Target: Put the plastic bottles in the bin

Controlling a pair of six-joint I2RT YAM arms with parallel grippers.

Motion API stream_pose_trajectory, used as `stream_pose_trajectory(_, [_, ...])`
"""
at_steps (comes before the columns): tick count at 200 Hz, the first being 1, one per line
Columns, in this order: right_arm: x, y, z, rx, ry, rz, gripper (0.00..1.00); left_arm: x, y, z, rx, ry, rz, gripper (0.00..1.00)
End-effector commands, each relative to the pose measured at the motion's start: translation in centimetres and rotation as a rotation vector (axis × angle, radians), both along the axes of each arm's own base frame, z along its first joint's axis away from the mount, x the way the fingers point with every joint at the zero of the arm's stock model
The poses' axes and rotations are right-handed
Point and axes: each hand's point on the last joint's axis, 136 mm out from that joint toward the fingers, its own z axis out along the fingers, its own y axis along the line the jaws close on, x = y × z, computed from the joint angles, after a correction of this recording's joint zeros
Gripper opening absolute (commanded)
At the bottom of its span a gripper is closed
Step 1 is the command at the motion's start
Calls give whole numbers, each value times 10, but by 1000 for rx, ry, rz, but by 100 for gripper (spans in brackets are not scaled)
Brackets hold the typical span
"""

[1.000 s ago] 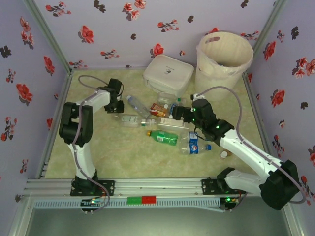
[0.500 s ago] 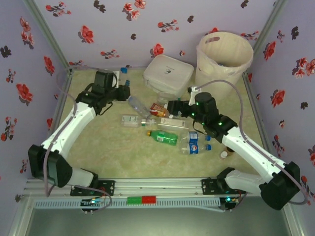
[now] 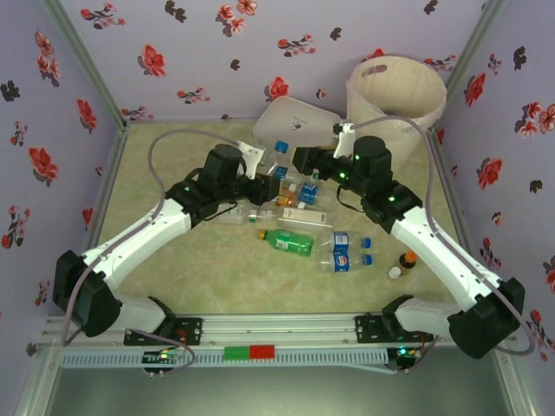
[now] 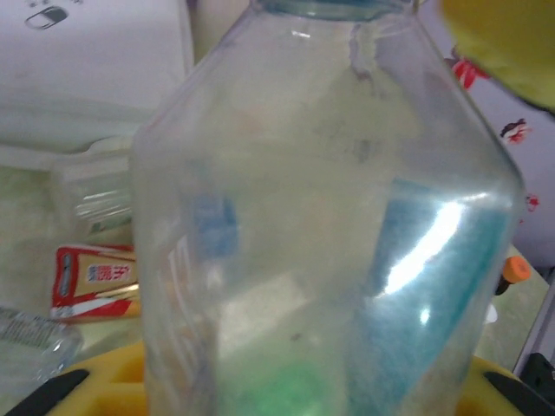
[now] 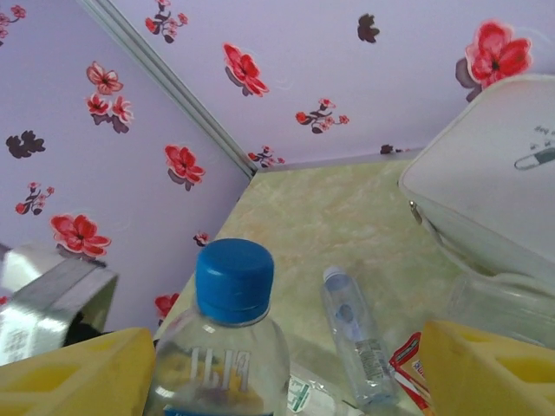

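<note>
My left gripper [image 3: 264, 184] is shut on a clear plastic bottle [image 3: 277, 166] with a blue cap [image 3: 279, 147], held upright above the middle of the table. In the left wrist view this bottle [image 4: 321, 217] stands right in front of the lens. My right gripper [image 3: 300, 160] is open around its neck, where the blue cap [image 5: 234, 279] sits close to the left finger [image 5: 87, 368]. There is a gap to the right finger [image 5: 486, 364]. More bottles lie on the table: a green one [image 3: 289, 243], two with blue labels [image 3: 342, 250] and a clear one [image 5: 355, 338]. The bin [image 3: 395, 100] stands at the back right.
A flat white case [image 3: 290, 117] lies left of the bin, with a clear tub [image 5: 499, 308] and a red packet [image 4: 91, 282] in front of it. A tiny brown bottle with an orange cap [image 3: 408, 258] stands near the right arm. Flowered walls close in the table.
My left arm has swung from the far left to the centre with the blue-capped bottle in it. The right gripper has risen towards the bottle and its jaws have narrowed.
</note>
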Motion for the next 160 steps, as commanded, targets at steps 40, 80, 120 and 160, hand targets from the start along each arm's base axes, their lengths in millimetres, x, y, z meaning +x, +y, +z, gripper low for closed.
stream_pose_trajectory(40, [15, 11, -3, 112, 49, 40, 68, -7, -26, -8, -13, -55, -85, 35])
stream_pose_trajectory(80, [19, 17, -7, 133, 77, 56, 55, -9, -31, -7, -15, -68, -104, 36])
stream_pose_trajectory(120, [21, 23, -17, 153, 115, 77, 44, -10, -33, -6, -18, -68, -108, 38])
stream_pose_trajectory(160, [26, 18, -23, 134, 143, 53, 28, -8, -35, -3, -47, -78, -101, 60])
